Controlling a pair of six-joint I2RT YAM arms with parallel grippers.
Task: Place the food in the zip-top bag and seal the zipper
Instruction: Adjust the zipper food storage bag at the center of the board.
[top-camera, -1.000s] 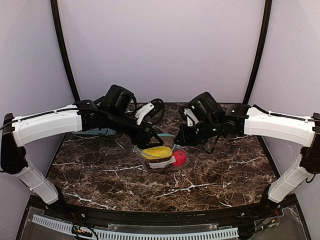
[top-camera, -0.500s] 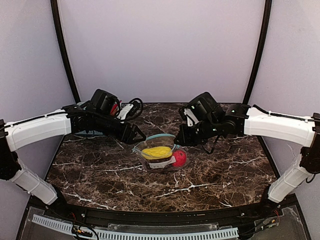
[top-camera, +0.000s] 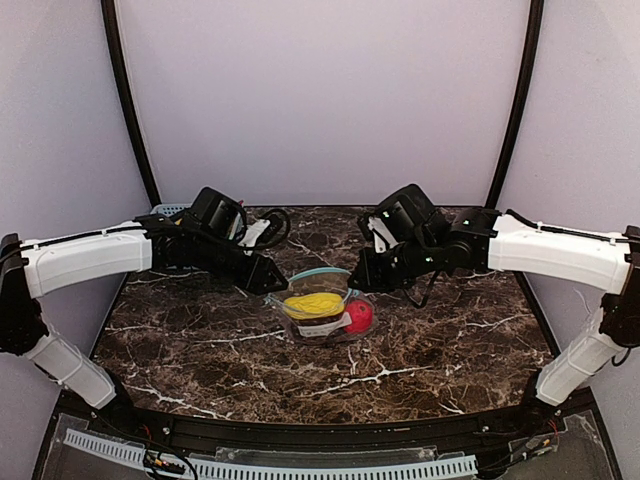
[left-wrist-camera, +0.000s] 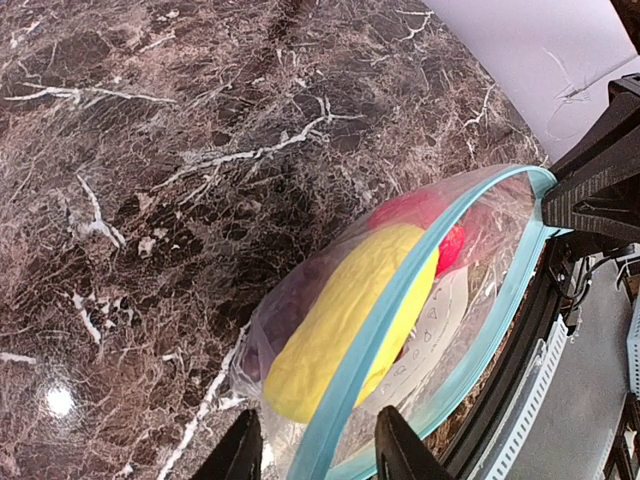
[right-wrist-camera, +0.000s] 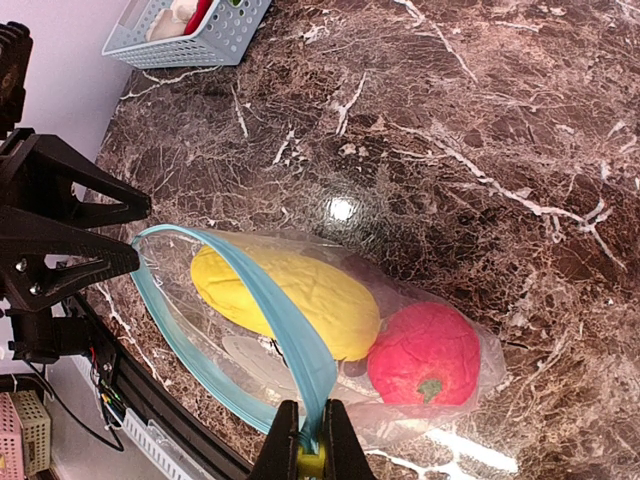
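Observation:
The clear zip-top bag (top-camera: 322, 305) lies at the table's middle with its mouth gaping. Inside are the yellow oblong piece (top-camera: 312, 302), the red round fruit (top-camera: 359, 316) and a dark piece under the yellow one; I cannot tell which it is. My right gripper (top-camera: 356, 283) is shut on the teal zipper (right-wrist-camera: 290, 340) at the mouth's right end, its fingertips (right-wrist-camera: 286, 445) pinching the strip. My left gripper (top-camera: 274, 281) is open at the mouth's left end. In the left wrist view the zipper (left-wrist-camera: 400, 300) runs between its spread fingers (left-wrist-camera: 240, 452), untouched.
A blue mesh basket (right-wrist-camera: 190, 25) with a few items stands at the far left of the table, partly behind my left arm (top-camera: 175, 212). Dark marble surface surrounds the bag. The table's front rail lies some way off from both wrists.
My left gripper has left the bag's mouth, swung back to the left, then come a little nearer again. The bag and my right gripper have not moved.

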